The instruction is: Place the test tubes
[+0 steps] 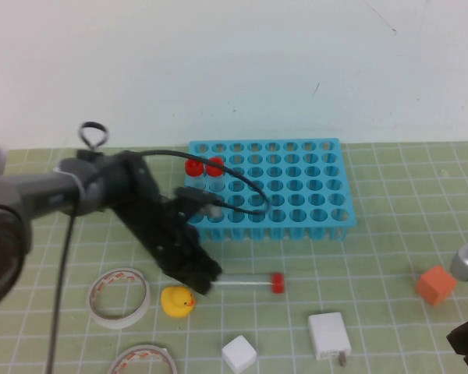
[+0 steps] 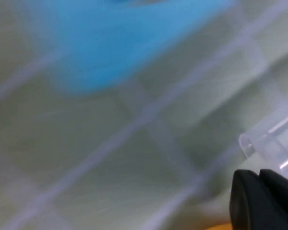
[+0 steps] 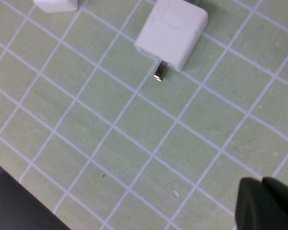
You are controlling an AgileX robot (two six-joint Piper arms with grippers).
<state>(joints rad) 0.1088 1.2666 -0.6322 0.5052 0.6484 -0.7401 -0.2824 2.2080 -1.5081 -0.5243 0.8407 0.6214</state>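
Nearest edge: part of a tape roll (image 1: 144,358) at the left, then a white cube (image 1: 239,353), then a white charger (image 1: 327,335). All three sit on the green gridded mat (image 1: 374,257). The right gripper (image 3: 262,191) is at the near right corner, over bare mat close to the charger. In its wrist view the two dark fingertips are pressed together with nothing between them.

Next row out: a whole tape roll (image 1: 118,296) at the left, with a yellow duck (image 1: 177,301) just to its right. An orange block (image 1: 436,285) sits well off to the right.

Just beyond the duck is a test tube (image 1: 246,282), roughly level. Its red cap (image 1: 277,283) points right and its clear end points left. The left gripper (image 1: 207,282) is at that clear end, its arm reaching in from the far left. In its wrist view the tube's end shows just beside the fingertips, and I cannot tell whether it touches them.

Farther: the blue rack (image 1: 273,230) is apart from that tube. Two racked tubes (image 1: 205,166) with red caps stand upright in neighbouring wells near its far left corner. A black cable (image 1: 249,187) loops from the left arm over the rack's left part.

Farthest: a pale wall (image 1: 234,62).
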